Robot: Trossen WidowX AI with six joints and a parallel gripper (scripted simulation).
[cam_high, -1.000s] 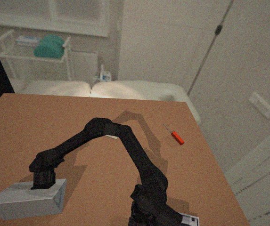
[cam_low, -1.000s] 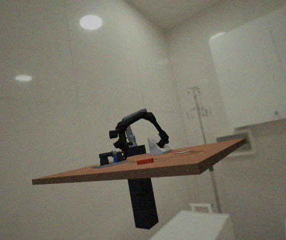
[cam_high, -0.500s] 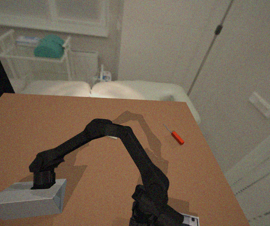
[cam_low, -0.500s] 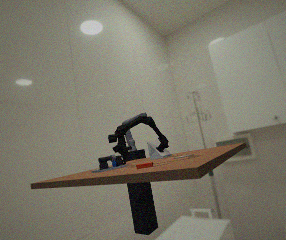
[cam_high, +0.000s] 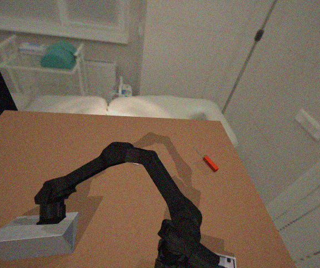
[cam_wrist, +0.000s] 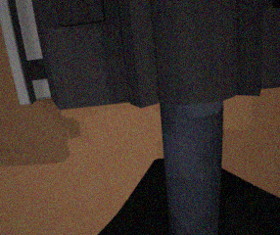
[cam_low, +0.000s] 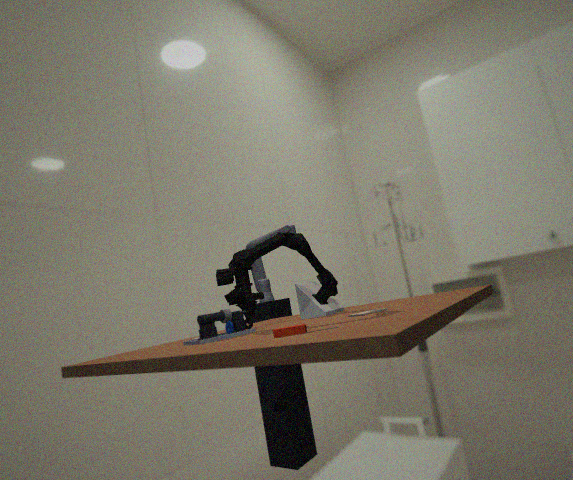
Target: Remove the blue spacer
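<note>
My gripper [cam_low: 249,322] [cam_wrist: 175,166] is shut on the shaft [cam_wrist: 194,166], which runs as a dark blue-grey cylinder up to a dark block [cam_wrist: 101,59] in the wrist view. The actual grip lies at the lower edge of that view. In the exterior view the fixture's two dark blocks, one at the left [cam_low: 207,328] and one beside the gripper [cam_low: 239,320], stand on a grey plate [cam_low: 193,342]. A blue spacer [cam_low: 230,327] shows between them, low, under the shaft's line. Whether it touches the plate or table cannot be told. Other spacers cannot be made out.
A red-handled screwdriver [cam_high: 210,163] [cam_low: 289,330] lies on the table [cam_high: 110,216]. The grey wedge-shaped arm base [cam_high: 29,242] [cam_low: 311,305] is at the front left in the top view. A flat pale item [cam_low: 368,312] lies near the arm. A corner of the fixture plate [cam_high: 231,261] shows in the top view.
</note>
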